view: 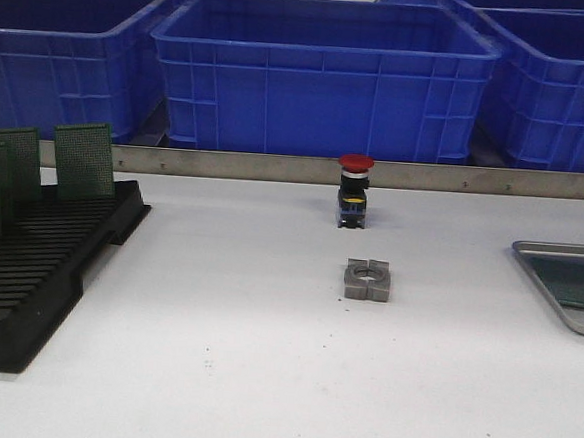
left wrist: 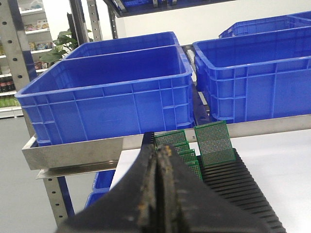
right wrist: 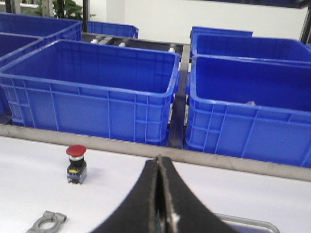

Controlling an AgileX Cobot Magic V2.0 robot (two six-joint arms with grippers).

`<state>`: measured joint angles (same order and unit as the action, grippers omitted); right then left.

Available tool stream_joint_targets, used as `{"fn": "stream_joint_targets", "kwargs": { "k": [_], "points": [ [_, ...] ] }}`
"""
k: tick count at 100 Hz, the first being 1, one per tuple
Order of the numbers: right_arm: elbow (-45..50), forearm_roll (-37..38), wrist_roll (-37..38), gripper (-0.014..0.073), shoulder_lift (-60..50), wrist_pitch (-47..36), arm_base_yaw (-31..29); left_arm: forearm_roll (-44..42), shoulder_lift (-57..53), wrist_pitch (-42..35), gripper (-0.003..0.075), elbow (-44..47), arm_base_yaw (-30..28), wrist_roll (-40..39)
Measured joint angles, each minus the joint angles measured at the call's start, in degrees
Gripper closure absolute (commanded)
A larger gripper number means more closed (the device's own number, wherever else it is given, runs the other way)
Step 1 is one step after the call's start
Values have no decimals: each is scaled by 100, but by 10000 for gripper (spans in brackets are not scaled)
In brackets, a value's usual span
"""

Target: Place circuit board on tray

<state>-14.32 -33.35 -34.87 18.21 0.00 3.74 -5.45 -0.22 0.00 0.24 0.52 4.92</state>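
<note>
My left end effector [left wrist: 159, 160] is clenched, its fingers pressed together with nothing between them, held level in the air, short of the black slotted rack [view: 38, 261] on the left of the white worktop [view: 261, 377]. My right end effector [right wrist: 159, 170] is clenched too, high up and short of the tray [view: 568, 288] at the worktop's right edge, where a green circuit board [view: 580, 282] lies flat. Further circuit boards [view: 84, 160] stand upright in the rack. Mid-worktop sits a grey metal clamp [view: 368, 280], behind it a red push button [view: 354, 190]. Farthest are blue bins [view: 322, 76].
</note>
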Motion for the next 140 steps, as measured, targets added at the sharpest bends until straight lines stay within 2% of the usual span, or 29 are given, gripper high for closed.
{"fn": "stream_joint_targets", "kwargs": {
  "k": [12,17,27,57,83,140],
  "points": [
    [155,1498,1612,662,-21,-33,0,0,0,0,739,0,0,0],
    [257,1989,2056,662,-100,-57,0,0,0,0,739,0,0,0],
    [443,2453,2550,662,-447,-83,0,0,0,0,739,0,0,0],
    [1236,2946,3107,662,-1821,-117,-227,0,0,0,739,0,0,0],
    [1573,3335,3878,662,-1884,-117,-492,0,0,0,739,0,0,0],
    [1598,3379,3988,662,-1884,-299,-492,0,0,0,739,0,0,0]
  ]
}}
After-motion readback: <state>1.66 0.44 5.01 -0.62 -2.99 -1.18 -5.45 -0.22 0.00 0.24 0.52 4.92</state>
